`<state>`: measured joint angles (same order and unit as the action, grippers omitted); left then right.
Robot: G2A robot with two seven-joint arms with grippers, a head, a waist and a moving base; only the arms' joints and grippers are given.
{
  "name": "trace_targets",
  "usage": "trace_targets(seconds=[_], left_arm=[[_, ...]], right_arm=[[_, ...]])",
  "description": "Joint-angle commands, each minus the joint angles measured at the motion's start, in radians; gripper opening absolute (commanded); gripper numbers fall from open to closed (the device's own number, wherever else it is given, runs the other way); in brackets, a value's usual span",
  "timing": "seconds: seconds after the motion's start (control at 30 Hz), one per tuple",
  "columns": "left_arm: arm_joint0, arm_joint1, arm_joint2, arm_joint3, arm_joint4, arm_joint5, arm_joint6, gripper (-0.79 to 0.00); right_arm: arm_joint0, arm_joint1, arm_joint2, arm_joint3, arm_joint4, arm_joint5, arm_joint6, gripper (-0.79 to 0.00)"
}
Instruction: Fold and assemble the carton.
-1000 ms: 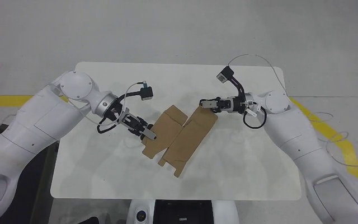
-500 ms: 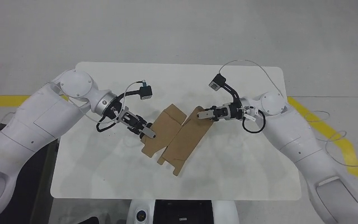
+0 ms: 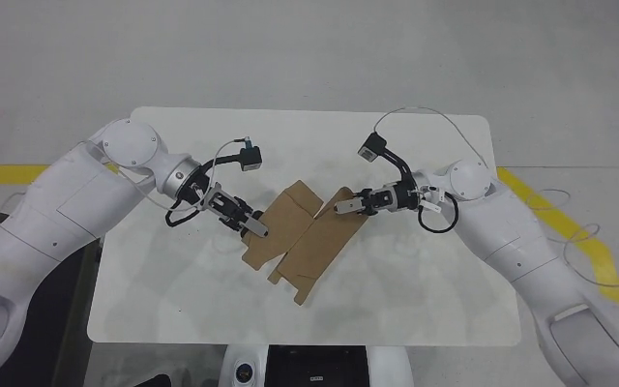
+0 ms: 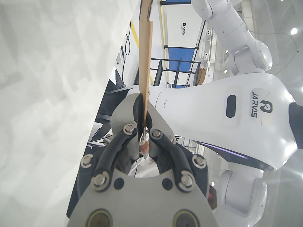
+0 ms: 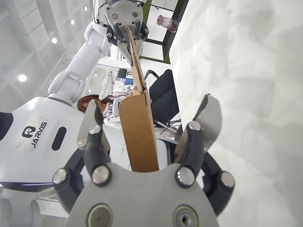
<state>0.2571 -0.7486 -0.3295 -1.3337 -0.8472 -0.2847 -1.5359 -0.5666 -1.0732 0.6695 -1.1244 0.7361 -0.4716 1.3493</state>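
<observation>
A flat brown carton (image 3: 300, 237) is held above the middle of the white table (image 3: 426, 290), seen edge-on in both wrist views. My left gripper (image 3: 257, 228) is shut on the carton's left edge (image 4: 144, 76), the pads pinching the cardboard. My right gripper (image 3: 340, 206) stands open at the carton's right end, one flap (image 5: 139, 133) lying between its two spread fingers (image 5: 91, 121) without being pinched. The left gripper (image 5: 129, 42) shows at the carton's far end in the right wrist view.
The white table (image 5: 236, 72) has bare surface all around the carton. A cable (image 3: 426, 111) loops above the right arm. A yellow floor line (image 3: 556, 208) runs beyond the table's right side.
My right gripper has slid left over the carton's right flap, now straddling it. The carton has shifted slightly left and down. My left gripper keeps its hold.
</observation>
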Motion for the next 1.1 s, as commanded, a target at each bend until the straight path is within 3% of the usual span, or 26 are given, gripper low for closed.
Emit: trace_targets(seconds=[0.0,0.23,0.47,0.5,0.53,0.73,1.07], left_arm=[[-0.002,0.0,0.001,0.003,-0.001,0.0,0.0,-0.785],[-0.005,0.0,0.007,0.005,-0.004,0.0,0.0,-0.785],[-0.007,0.003,0.012,0.012,-0.011,0.0,0.0,-0.785],[-0.008,0.003,0.012,0.016,-0.015,0.0,0.0,-0.514],[-0.009,0.004,0.012,0.021,-0.017,0.0,0.0,0.0],[-0.011,0.004,-0.022,0.084,-0.05,0.0,0.0,0.0],[0.043,-0.018,-0.114,0.21,-0.095,-0.043,0.043,0.0]], right_arm=[[0.003,0.001,-0.005,0.0,0.0,0.0,0.0,-0.613],[0.01,0.004,-0.023,-0.003,0.009,0.004,0.004,-0.785],[0.013,0.005,-0.033,-0.004,0.027,0.005,0.005,-0.785],[0.013,0.006,-0.033,-0.003,0.03,0.005,0.005,-0.785],[0.013,0.006,-0.033,-0.003,0.033,0.004,0.004,-0.785],[0.014,0.006,-0.019,0.025,0.039,-0.017,-0.017,-0.785],[0.018,-0.004,-0.004,0.113,0.016,-0.139,-0.139,-0.785]])
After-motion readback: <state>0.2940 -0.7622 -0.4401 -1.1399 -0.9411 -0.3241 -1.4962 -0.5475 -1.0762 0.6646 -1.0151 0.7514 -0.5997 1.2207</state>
